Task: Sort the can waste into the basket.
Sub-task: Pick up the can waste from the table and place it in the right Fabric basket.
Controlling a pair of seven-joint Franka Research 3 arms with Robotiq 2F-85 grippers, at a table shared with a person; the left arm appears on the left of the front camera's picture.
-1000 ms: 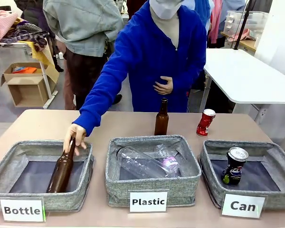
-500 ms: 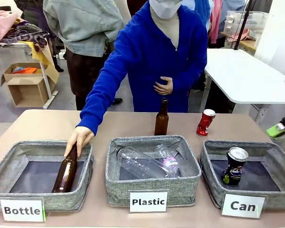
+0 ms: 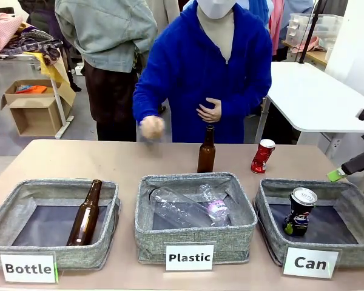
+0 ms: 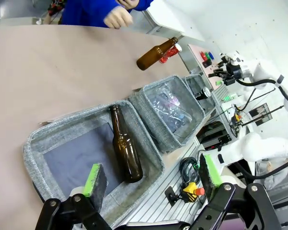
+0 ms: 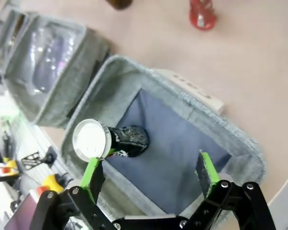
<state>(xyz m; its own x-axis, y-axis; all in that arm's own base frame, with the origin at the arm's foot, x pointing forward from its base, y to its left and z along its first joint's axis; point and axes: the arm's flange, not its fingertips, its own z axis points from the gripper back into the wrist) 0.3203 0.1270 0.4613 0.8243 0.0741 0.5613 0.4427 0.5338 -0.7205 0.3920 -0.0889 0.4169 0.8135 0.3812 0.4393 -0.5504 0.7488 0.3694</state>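
Looking across the table [image 3: 60,159] from the front, we see the Can basket [image 3: 327,183] at its near right corner, with the black can [image 3: 299,212] standing inside by the basket's left wall. The red and white can [image 3: 262,156] stands on the bare table just beyond that basket, near an upright brown bottle [image 3: 206,150]. The right gripper [image 3: 340,173] hangs at the table's right edge; we cannot tell its spread here. From the left wrist, the left gripper [image 4: 152,173] hovers wide and empty above the Bottle basket [image 4: 77,120]. From the right wrist, the right gripper [image 5: 149,175] is spread wide, holding nothing, above the Can basket [image 5: 182,96]. The black can [image 5: 110,140] is just beside one pad [image 5: 92,173].
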